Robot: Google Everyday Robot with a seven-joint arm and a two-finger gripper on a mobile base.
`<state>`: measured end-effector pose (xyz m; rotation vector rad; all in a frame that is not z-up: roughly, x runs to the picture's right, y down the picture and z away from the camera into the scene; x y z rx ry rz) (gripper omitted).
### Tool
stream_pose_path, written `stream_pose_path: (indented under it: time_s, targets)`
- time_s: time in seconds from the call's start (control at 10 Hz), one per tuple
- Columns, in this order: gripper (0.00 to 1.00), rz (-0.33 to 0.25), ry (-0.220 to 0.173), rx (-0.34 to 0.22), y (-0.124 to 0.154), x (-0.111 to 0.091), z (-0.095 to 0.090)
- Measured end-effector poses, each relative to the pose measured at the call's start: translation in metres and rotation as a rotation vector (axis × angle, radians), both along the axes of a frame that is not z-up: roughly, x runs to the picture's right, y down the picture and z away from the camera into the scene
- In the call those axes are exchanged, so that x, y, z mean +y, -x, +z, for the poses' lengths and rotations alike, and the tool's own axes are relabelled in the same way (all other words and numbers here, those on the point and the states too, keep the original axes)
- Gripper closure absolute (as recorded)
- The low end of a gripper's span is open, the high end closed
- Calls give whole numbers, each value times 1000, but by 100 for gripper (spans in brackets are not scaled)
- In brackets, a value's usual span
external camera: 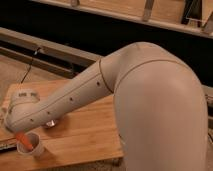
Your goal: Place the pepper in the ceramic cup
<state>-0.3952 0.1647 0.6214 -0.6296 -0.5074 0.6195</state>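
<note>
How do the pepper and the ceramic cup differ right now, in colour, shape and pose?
Colour: the pepper is bright orange; the ceramic cup is off-white.
Shape: the pepper is slim and tapered; the cup is round and open-topped.
Pose: the pepper hangs tilted, its lower end inside the cup; the cup stands upright on the wooden table.
Both sit at the table's front left, under the gripper, which is hidden behind the wrist.
</note>
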Motion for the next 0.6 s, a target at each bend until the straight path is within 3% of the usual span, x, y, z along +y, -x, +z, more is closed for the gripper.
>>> stream_pose_path:
  time_s: [0.4,0.6]
  targets:
    - [100,-16,1,-3,4,8,11]
    - [94,-32,1,-4,6,13,14]
